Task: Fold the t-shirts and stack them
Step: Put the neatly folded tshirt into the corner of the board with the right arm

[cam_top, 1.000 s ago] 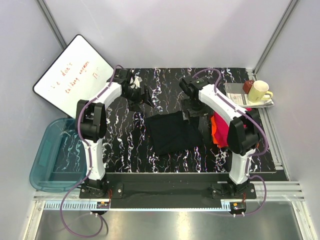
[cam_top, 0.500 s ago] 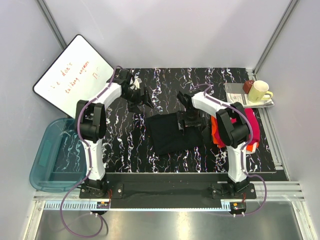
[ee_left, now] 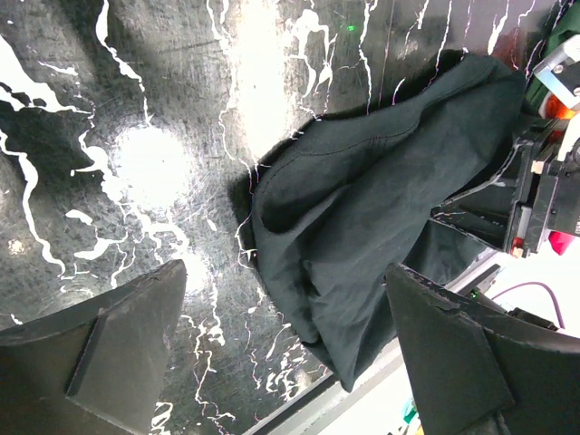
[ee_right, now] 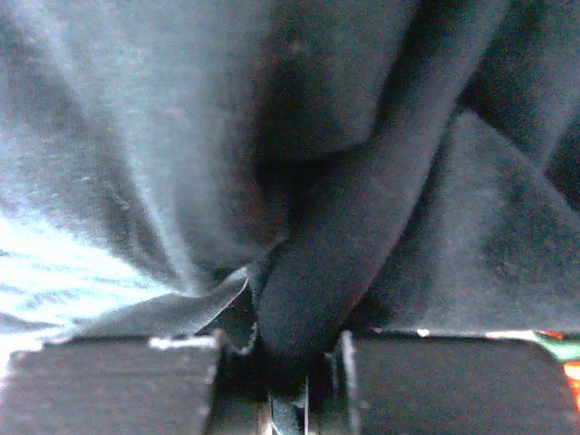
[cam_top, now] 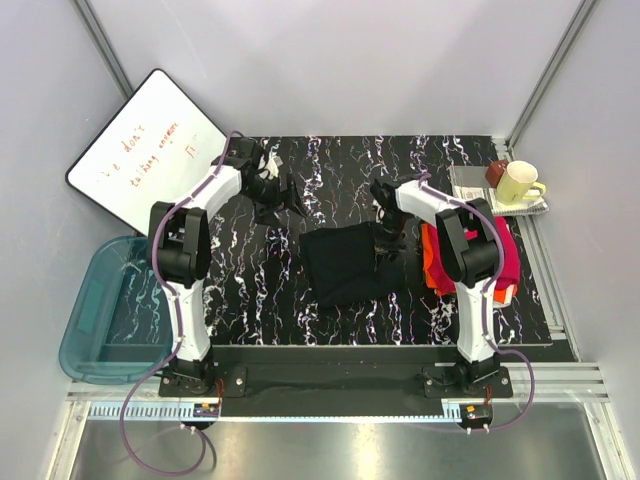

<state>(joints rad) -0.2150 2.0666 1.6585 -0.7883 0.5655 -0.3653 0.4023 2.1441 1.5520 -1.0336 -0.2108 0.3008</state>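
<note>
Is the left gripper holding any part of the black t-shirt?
No, the left gripper is wide open above the table, and the black t-shirt lies beyond it, pinched by the right gripper.

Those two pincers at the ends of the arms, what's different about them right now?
The left pincer stands wide open with nothing between its fingers; the right pincer is closed on a fold of the black t-shirt. The left pincer is over bare table, apart from the shirt's far left corner; the right pincer is down at the shirt's far right edge. Both are dark and two-fingered.
</note>
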